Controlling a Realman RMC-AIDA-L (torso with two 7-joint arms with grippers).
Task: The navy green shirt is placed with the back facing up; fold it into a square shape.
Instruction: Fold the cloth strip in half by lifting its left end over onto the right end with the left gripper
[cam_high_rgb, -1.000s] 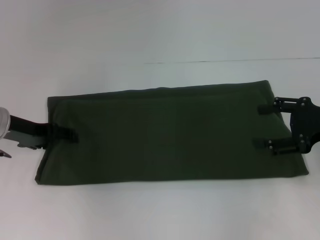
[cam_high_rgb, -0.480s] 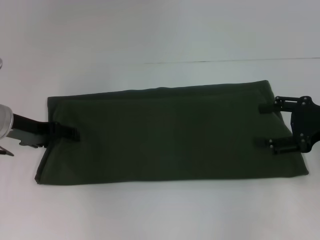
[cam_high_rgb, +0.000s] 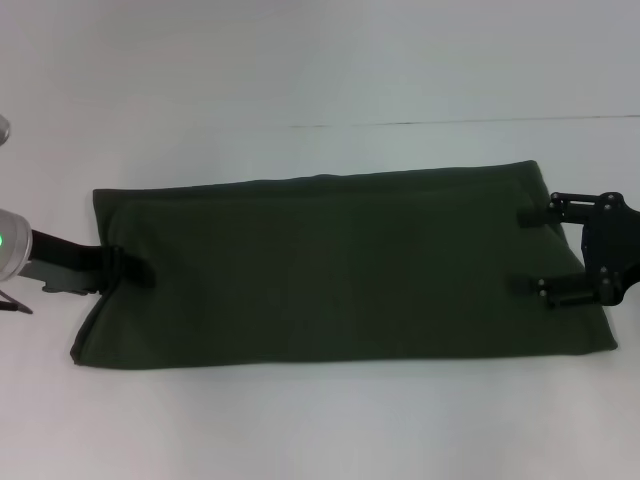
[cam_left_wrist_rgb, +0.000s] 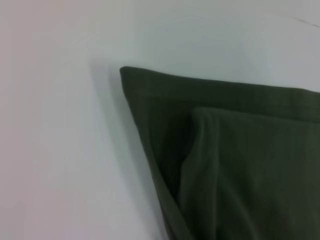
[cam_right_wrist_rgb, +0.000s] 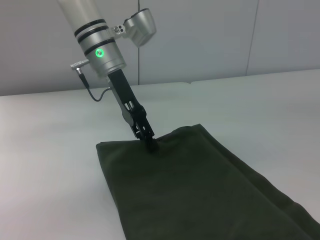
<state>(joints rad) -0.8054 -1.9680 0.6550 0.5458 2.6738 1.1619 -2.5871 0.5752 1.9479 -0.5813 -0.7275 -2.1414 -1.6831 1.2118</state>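
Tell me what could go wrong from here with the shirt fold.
The left gripper meets the navy green shirt at one narrow spot on its short edge, so lifting there might drag the strip askew. The right gripper spreads wide over the opposite end; uneven pulls could leave wrinkles. Layers near the left corner already bunch and may misalign.

Black left gripper (cam_high_rgb: 140, 270) down low on its silver arm, still mostly open; black right gripper (cam_high_rgb: 528, 250) spread wide open, fingers flat.
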